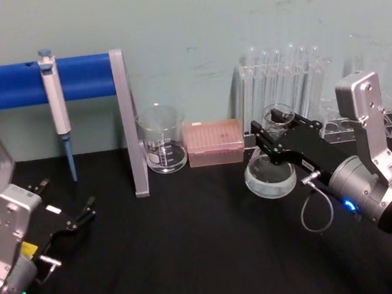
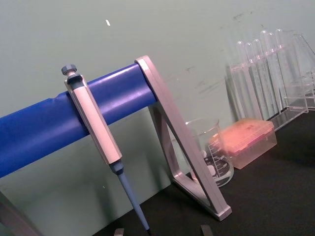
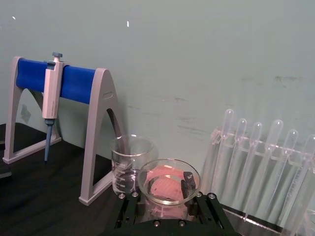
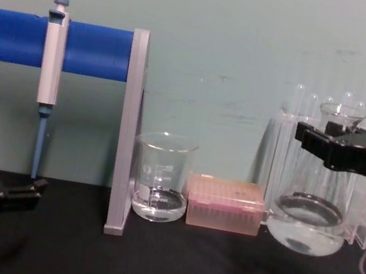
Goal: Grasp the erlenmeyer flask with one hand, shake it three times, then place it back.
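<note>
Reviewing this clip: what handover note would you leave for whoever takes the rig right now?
Right gripper: shut on the erlenmeyer flask at its neck, in front of the test tube rack.
Left gripper: open, parked low over the table, front left.
Flask holds a little liquid, right of the pink box; whether it clears the table is unclear.
Done: grasp. Left: any remaining shakes, set back, release.

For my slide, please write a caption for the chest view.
Right gripper holds the erlenmeyer flask by its neck, beside the pink box; left gripper open, lower left.
</note>
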You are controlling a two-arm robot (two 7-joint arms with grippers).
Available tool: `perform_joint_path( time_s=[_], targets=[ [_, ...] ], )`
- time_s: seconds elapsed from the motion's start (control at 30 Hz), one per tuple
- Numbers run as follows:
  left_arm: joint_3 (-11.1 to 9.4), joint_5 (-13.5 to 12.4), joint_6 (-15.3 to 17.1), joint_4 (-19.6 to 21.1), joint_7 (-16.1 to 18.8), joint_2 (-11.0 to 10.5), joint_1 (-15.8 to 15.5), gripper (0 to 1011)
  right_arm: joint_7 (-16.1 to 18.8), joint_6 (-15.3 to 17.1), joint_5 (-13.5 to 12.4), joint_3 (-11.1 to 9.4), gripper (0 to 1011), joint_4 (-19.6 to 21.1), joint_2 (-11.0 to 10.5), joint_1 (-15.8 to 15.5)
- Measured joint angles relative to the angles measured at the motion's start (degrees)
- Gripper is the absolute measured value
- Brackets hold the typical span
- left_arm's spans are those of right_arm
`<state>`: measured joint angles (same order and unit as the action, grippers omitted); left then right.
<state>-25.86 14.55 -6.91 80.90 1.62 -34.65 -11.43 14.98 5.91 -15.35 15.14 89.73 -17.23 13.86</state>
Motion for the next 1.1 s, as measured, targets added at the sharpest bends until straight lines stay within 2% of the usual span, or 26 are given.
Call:
perform_joint_path(
  time_s=[0.43,1.1],
  targets=[
    [0.00,0.00,0.00,0.00,0.00,0.00,0.00,1001,1.01,-0.01,0.39,0.41,453,-0.53,0.68,0.58],
    [0.00,0.00,0.00,0.00,0.00,0.00,0.00,1001,4.32,-0.58,-0.60,3.68,453,-3.12,1.89,3.42]
  ],
)
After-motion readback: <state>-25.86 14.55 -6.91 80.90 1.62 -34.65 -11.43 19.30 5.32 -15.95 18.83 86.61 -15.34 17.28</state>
